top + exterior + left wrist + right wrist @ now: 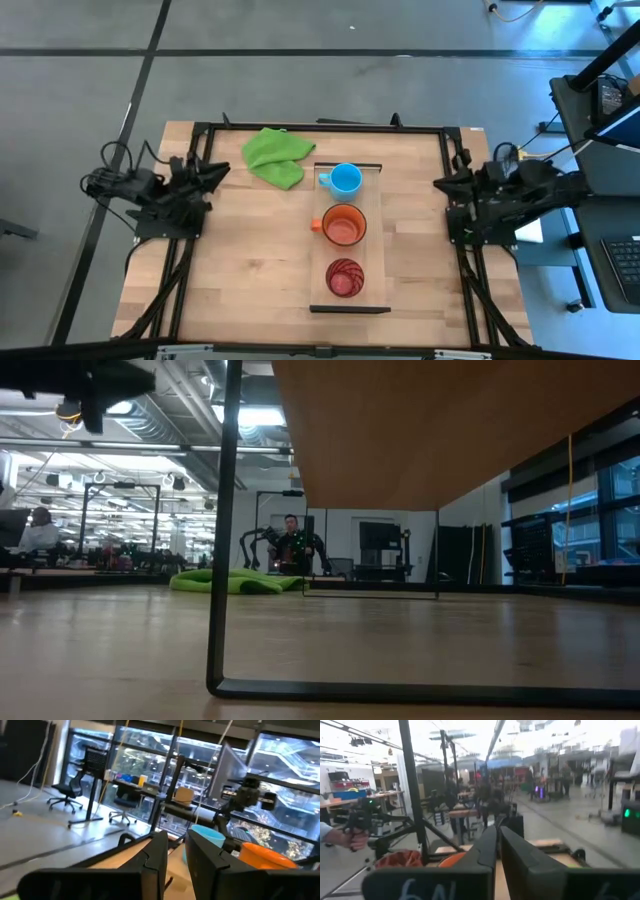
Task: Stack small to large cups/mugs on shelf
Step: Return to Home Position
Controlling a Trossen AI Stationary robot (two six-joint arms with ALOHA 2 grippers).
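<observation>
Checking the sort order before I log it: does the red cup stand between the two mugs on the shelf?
No, the orange mug sits between the blue mug and the red cup on the shelf.

Shelf (pixel 375 250) w/ blue mug (pixel 346 179), orange mug (pixel 344 226), red cup (pixel 345 277), upright.

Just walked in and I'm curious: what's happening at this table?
Nothing is being handled right now. Three vessels stand in a row on the shelf: a light-blue mug at one end, an orange mug in the middle, a red ribbed cup at the other end. A green cloth lies on the table near the light-blue mug. The left gripper and right gripper sit empty at the table's side edges, apart from the shelf.
</observation>
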